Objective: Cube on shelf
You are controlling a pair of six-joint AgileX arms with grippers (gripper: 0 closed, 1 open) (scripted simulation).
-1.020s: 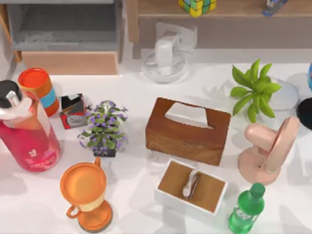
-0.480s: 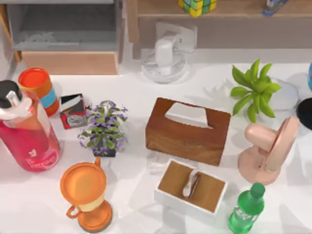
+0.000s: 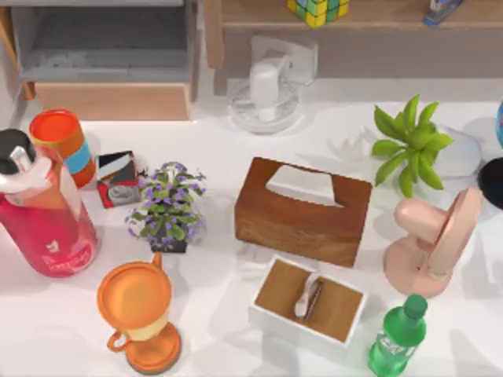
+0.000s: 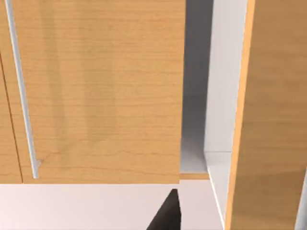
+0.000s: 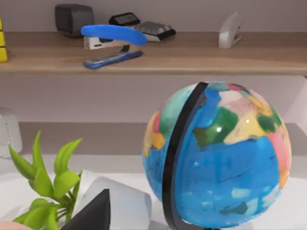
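The cube [image 3: 317, 9], with yellow, green, red and blue tiles, rests on the shelf [image 3: 385, 13], a light-brown plank with a grey panel under it at the back of the table. Its yellow edge [image 5: 2, 46] shows on the same shelf [image 5: 192, 60] in the right wrist view. A dark wedge of my right gripper [image 5: 91, 215] sits low in that view, before a globe. The left wrist view faces wooden panels close up, with a dark wedge of my left gripper [image 4: 165, 218] at the edge.
On the shelf lie a blue stapler [image 5: 112, 43] and small devices. The table holds a wooden tissue box [image 3: 302, 210], green plant [image 3: 413, 145], pink fan [image 3: 432, 243], green bottle [image 3: 397, 338], orange cup [image 3: 137, 314], flower pot [image 3: 167, 208], red bottle [image 3: 43, 212] and globe [image 5: 220, 153].
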